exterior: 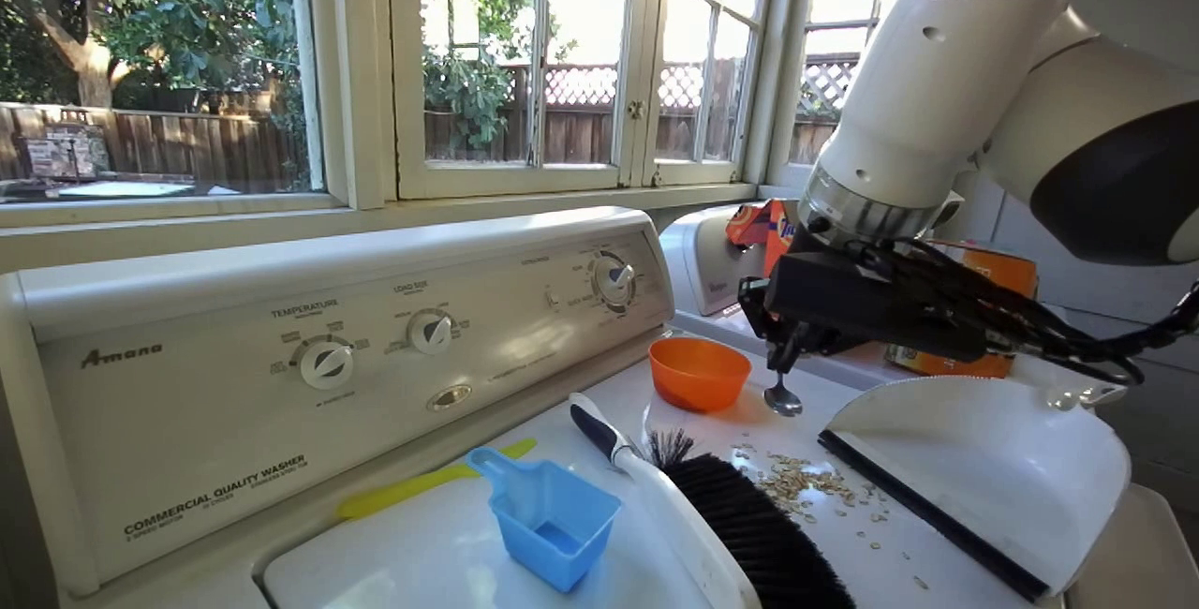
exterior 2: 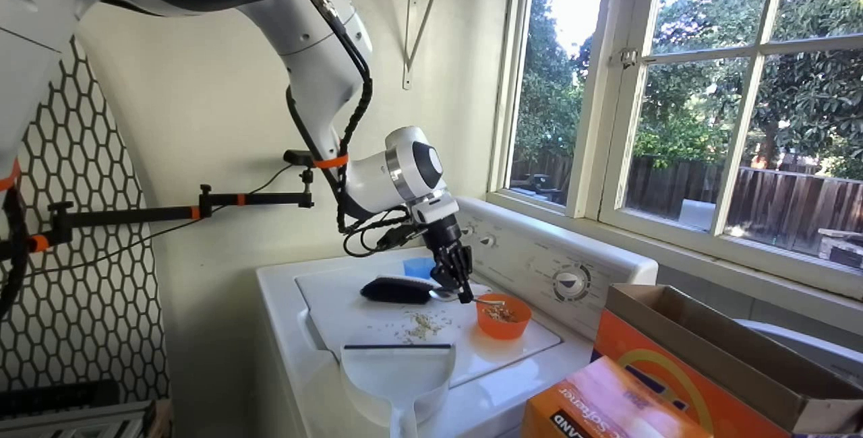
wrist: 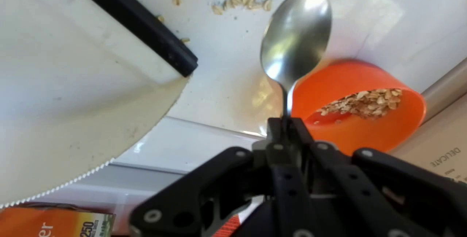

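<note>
My gripper (wrist: 286, 124) is shut on the handle of a metal spoon (wrist: 296, 34). The spoon's head points away from the fingers, and no oats show on it. In both exterior views the gripper (exterior: 780, 358) (exterior 2: 465, 296) holds the spoon (exterior: 783, 400) (exterior 2: 491, 302) above the washer top. An orange bowl (exterior: 698, 377) with oats (wrist: 365, 104) inside stands beside the spoon; in the wrist view the bowl (wrist: 324, 87) is right of it. Loose oats (exterior: 796, 482) lie scattered on the white lid, near the spoon's head in the wrist view.
A white dustpan (exterior: 1002, 459) with a black lip lies by the loose oats. A black-bristled brush (exterior: 759, 525), a blue scoop (exterior: 553, 515) and a yellow item (exterior: 412, 492) lie nearby. The washer's control panel (exterior: 506, 337) rises behind. Orange boxes (exterior 2: 674, 357) stand beyond the bowl.
</note>
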Available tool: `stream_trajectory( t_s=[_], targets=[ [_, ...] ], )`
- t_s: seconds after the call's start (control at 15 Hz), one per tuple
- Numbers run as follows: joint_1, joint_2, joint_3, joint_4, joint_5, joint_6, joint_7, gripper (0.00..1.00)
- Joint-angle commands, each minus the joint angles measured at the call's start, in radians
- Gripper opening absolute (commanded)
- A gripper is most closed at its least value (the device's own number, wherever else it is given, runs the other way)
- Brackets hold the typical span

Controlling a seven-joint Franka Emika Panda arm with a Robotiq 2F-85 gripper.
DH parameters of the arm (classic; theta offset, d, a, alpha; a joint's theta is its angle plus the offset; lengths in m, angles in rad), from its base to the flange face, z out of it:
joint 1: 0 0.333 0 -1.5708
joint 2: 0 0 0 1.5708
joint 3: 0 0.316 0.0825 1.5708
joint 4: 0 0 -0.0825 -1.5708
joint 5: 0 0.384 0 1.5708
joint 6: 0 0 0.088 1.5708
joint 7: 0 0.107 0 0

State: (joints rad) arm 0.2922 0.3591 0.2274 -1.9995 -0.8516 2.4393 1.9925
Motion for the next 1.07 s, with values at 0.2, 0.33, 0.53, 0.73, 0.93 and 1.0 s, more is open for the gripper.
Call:
stream_trajectory(
  t_s=[0.2, 0.33, 0.53, 0.73, 0.93, 1.0],
  targets=[
    [0.003, 0.01, -0.065, -0.051, 0.116, 0.112, 0.003, 0.02],
    [0.011, 0.025, -0.087, -0.048, 0.126, 0.138, 0.013, 0.02],
    [0.021, 0.048, -0.113, -0.042, 0.135, 0.173, 0.014, 0.02],
    [0.029, 0.069, -0.13, -0.037, 0.147, 0.204, 0.009, 0.02],
    [0.042, 0.086, -0.147, -0.03, 0.147, 0.224, 0.01, 0.02],
    [0.046, 0.091, -0.152, -0.027, 0.148, 0.229, 0.011, 0.02]
  ],
)
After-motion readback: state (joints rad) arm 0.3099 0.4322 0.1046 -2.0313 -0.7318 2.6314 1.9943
